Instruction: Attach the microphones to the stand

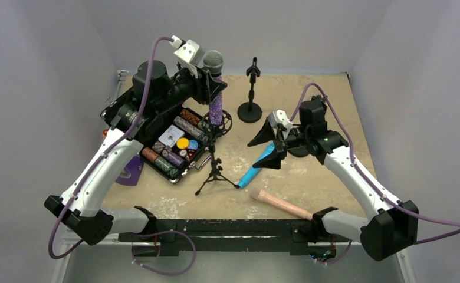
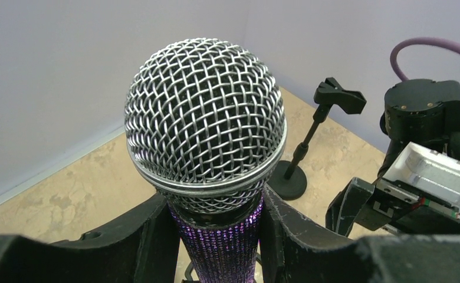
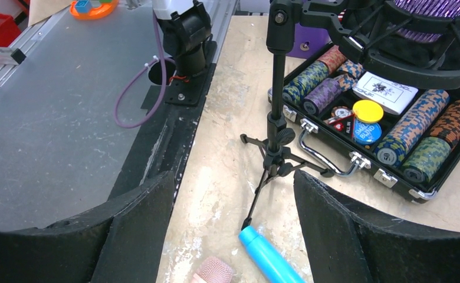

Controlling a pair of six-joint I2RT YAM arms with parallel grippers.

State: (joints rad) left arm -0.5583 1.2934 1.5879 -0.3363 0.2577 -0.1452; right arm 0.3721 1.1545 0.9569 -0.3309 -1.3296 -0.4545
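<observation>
We are pinching the purple microphone (image 2: pixel 207 118) with the left gripper (image 2: pixel 216 242), whose fingers are pressed on the glittery body just under the mesh head, and we are holding it upright. Straight below this gripper, the tail is meeting the ring mount (image 3: pixel 404 59) of the tripod stand (image 1: pixel 214 171). It seems to be entering the ring, but we cannot tell how deep.

The stand looks light and narrow-footed, so we are risking a tip if we push down off-axis. It would fall toward the open poker chip case (image 3: pixel 393 135), just beside its legs. Letting go before the body is seated would drop the microphone there too.

The right gripper (image 3: pixel 239 230) is hanging spread wide and empty. The blue microphone (image 3: pixel 269 256) is lying under and just ahead of it, beside the pink microphone (image 3: pixel 213 272). The blue one's tip is almost at a tripod foot, so dragging it while grasping could kick that leg and shake the stand we are loading.
</observation>
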